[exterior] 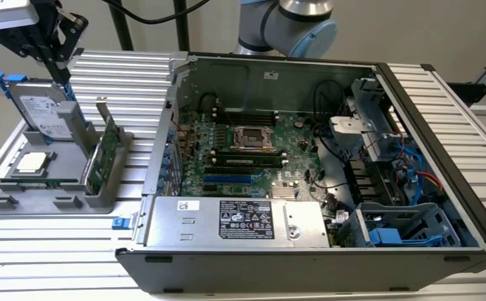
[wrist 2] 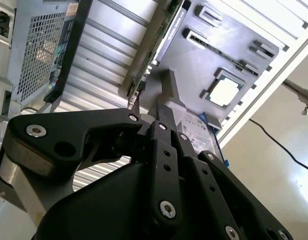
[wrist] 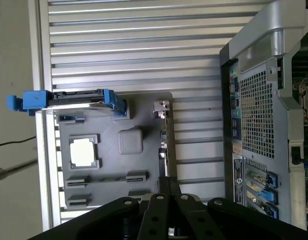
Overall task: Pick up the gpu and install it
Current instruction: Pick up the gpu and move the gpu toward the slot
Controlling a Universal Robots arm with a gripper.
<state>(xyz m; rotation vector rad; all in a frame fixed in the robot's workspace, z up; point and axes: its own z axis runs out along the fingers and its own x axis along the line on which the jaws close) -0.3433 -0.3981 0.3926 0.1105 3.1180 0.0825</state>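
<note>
- The gripper [exterior: 61, 70] is hovering above the hard drive [exterior: 39, 111] at the exterior view's left — fingers clenched together, grasping nothing.
- The gpu [exterior: 100, 160] is standing on edge in the grey holder [exterior: 25, 204], untouched.
- The open computer case [exterior: 443, 119] is sitting at the exterior view's right.

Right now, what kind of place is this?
Probably a robot lab workbench for building computers: an open computer case sits on a slatted metal table, a grey holder beside it keeps the gpu and a hard drive, and a robot arm rises behind.
</note>
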